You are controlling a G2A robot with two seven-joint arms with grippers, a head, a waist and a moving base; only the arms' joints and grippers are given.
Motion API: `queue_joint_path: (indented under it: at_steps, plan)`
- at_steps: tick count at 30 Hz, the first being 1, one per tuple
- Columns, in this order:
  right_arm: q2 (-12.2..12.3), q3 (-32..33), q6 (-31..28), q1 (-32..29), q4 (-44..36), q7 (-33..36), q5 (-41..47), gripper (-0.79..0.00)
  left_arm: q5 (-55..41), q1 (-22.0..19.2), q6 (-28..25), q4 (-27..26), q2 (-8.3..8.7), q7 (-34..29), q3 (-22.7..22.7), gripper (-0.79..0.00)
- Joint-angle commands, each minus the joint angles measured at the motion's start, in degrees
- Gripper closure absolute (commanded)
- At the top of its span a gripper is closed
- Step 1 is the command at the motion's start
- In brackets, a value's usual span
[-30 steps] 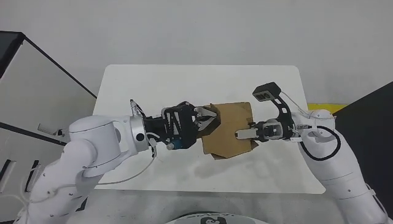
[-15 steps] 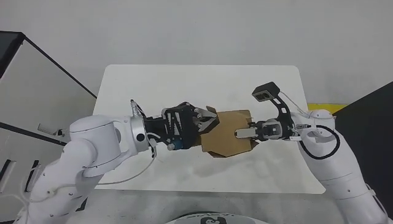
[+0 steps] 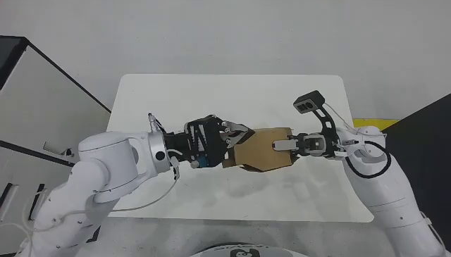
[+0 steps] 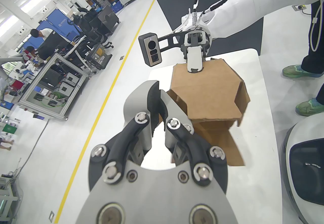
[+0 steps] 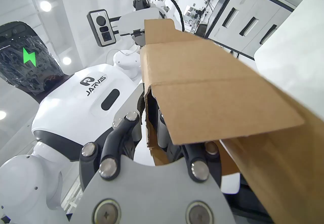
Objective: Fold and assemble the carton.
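Note:
A brown cardboard carton (image 3: 264, 150), partly folded with loose flaps, hangs over the middle of the white table (image 3: 211, 95) between both arms. My left gripper (image 3: 236, 139) is shut on nothing, beside one end; in the left wrist view its fingertips (image 4: 162, 93) meet with no cardboard between them. My right gripper (image 3: 278, 145) is shut on the opposite end, its top finger lying flat on the upper panel (image 4: 195, 69). In the right wrist view a carton (image 5: 202, 88) wall sits between the right gripper's (image 5: 149, 118) fingers.
The table top (image 4: 255, 134) lies under the carton's open side. A black floor mat (image 3: 423, 123) lies beyond the table on the right arm's side, and a dark framed cabinet (image 3: 21, 60) stands on the left arm's side.
The carton has turned between the two grippers: its broad face, wide a second ago, now looks narrow and flat from above. The right wrist rolled with it; only the right grip held.

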Motion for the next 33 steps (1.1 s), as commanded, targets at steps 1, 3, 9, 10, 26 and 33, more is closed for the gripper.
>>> queue_joint_path:
  at_steps: [1,3,9,10,26,33]
  plan:
    - [-0.07,0.13,-0.08,-0.06,0.56,0.23,1.57,0.0,0.0,0.47,1.16,0.07,-0.04,0.65,-0.27,0.0]
    - [-0.11,0.29,-0.06,-0.06,1.24,0.28,2.48,0.0,0.18,0.82,2.2,0.1,-0.08,1.23,-0.64,0.0]
    - [-0.34,0.54,0.05,0.07,2.82,0.28,5.44,0.0,0.33,2.3,5.15,0.27,-0.15,3.0,-2.24,0.0]
    - [-0.39,0.54,0.08,0.12,3.0,0.33,6.09,0.0,0.31,2.54,4.95,0.37,-0.13,3.13,-2.41,0.0]
    - [-1.09,0.77,0.56,0.56,4.5,-3.49,7.68,0.0,0.76,2.86,2.62,0.0,-0.31,2.18,0.05,0.0]
    - [-1.23,0.74,0.74,0.01,3.26,-4.29,6.43,0.0,1.34,2.13,2.47,0.0,-0.47,1.59,1.2,0.0]
